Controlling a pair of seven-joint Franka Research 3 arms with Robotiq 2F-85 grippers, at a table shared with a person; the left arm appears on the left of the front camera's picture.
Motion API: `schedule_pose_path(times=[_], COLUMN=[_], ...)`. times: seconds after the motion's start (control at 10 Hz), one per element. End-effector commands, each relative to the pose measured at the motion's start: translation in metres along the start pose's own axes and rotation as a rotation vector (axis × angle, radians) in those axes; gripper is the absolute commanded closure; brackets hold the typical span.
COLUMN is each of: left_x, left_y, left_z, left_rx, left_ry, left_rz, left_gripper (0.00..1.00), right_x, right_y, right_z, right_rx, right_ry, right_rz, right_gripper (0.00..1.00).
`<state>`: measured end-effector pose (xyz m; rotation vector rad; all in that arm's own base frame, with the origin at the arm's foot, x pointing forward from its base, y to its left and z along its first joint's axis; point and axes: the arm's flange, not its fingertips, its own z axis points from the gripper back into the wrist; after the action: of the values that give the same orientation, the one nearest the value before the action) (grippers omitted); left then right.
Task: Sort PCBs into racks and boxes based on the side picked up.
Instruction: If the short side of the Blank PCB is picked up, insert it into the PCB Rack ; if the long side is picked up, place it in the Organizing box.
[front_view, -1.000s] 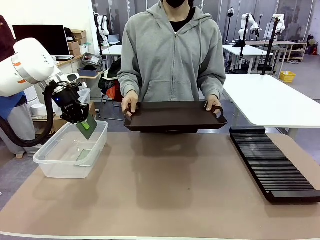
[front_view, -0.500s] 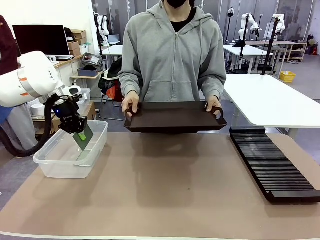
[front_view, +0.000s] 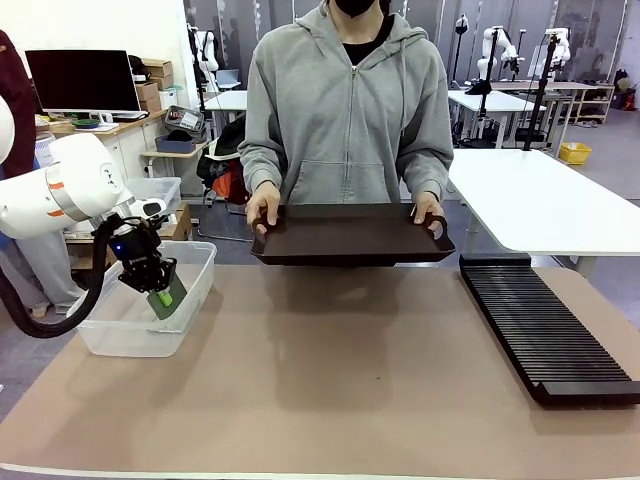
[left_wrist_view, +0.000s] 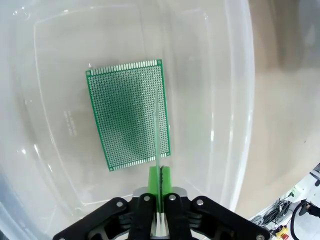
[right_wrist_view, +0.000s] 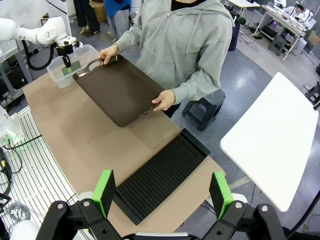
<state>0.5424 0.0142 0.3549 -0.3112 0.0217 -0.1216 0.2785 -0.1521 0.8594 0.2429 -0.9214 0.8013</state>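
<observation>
Since 1 second ago, the left end effector (front_view: 163, 291) is coming lower into the tub (front_view: 193, 262), gripping 1 PCB (left_wrist_view: 158, 117) on edge; release looks close. Another PCB (left_wrist_view: 128, 114) is lying flat on the bottom, directly below. The right end effector (right_wrist_view: 162, 194) is waiting open, above the rack (right_wrist_view: 162, 172). A person is holding a tray (front_view: 350, 233) over the desk (front_view: 330, 390).
</observation>
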Motion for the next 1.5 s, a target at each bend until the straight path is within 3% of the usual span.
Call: schedule_pose_path(times=[0.0,0.1,0.2,0.3,0.4,0.5,0.6,0.7,0.8,1.1,1.2,1.4], left_x=[-0.002,-0.002,-0.002,-0.003,-0.002,-0.002,-0.004,-0.005,-0.005,-0.011,-0.002,-0.002], left_y=[-0.003,-0.001,0.0,0.001,0.003,0.007,0.007,0.008,0.007,-0.001,0.003,0.003], left_z=[-0.004,-0.005,-0.003,0.001,0.006,0.017,0.026,0.035,0.043,0.063,0.06,0.06], left_rx=[-0.02,-0.023,-0.019,-0.016,-0.004,0.005,0.016,0.028,0.04,-0.05,0.021,0.021], left_ry=[0.007,0.016,0.013,-0.004,-0.017,-0.045,-0.076,-0.099,-0.124,-0.148,-0.137,-0.137], left_rz=[0.015,0.014,0.02,0.031,0.035,0.045,0.056,0.057,0.057,0.006,0.042,0.042], left_gripper=[0.97,0.77,0.77,0.57,0.73,0.37,0.53,0.17,0.33,0.33,0.33,0.33], right_x=[0.0,0.0,0.0,0.0,0.0,0.0,0.0,0.0,0.0,0.0,0.0,0.0], right_y=[0.002,0.002,0.002,0.002,0.002,0.002,0.002,0.002,0.002,0.002,0.002,0.002], right_z=[-0.002,-0.002,-0.002,-0.002,-0.002,-0.002,-0.002,-0.002,-0.002,-0.002,-0.002,-0.002], right_rx=[0.005,0.005,0.005,0.005,0.005,0.005,0.005,0.005,0.005,0.005,0.005,0.005], right_ry=[0.0,0.0,0.0,0.0,0.0,0.0,0.0,0.0,0.0,0.0,0.0,0.0], right_rz=[0.002,0.002,0.002,0.002,0.002,0.002,0.002,0.002,0.002,0.002,0.002,0.002], right_gripper=[0.0,0.0,0.0,0.0,0.0,0.0,0.0,0.0,0.0,0.0,0.0,0.0])
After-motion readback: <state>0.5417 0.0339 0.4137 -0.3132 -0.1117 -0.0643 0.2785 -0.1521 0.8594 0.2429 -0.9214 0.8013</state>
